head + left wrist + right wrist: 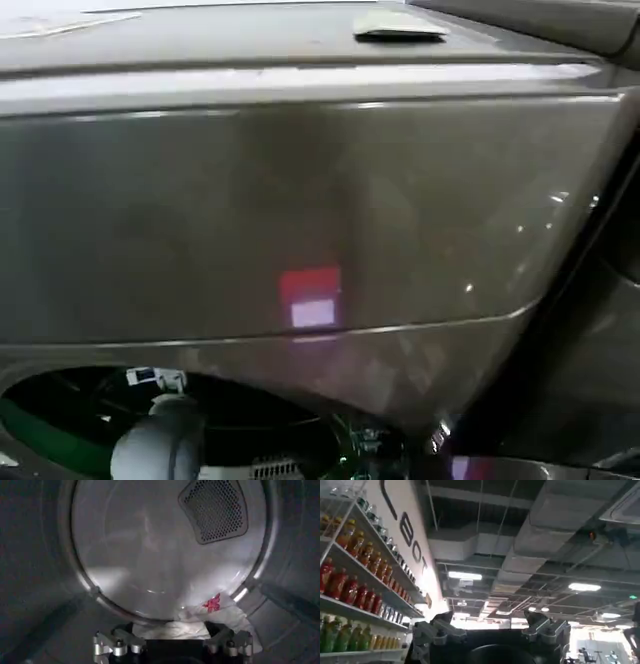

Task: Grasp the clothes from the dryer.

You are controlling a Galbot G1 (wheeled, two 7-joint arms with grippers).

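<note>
Left gripper (172, 642): inside the dryer (300, 200) drum, jaws spread wide, one finger either side of the clothes (200, 625). Clothes: white bundle with a red-pink mark, lying on the drum floor against the rear wall, below the perforated vent (215, 510). Step in hand, by judgement: closing on the bundle. Advance low until fabric fills the gap between the fingers, then close fully; aim at the thick middle, not a loose edge. Avoid scraping the drum wall. Right gripper (492, 630): parked outside, pointing up at ceiling and bottle shelves (355, 580), fingers apart, empty.
</note>
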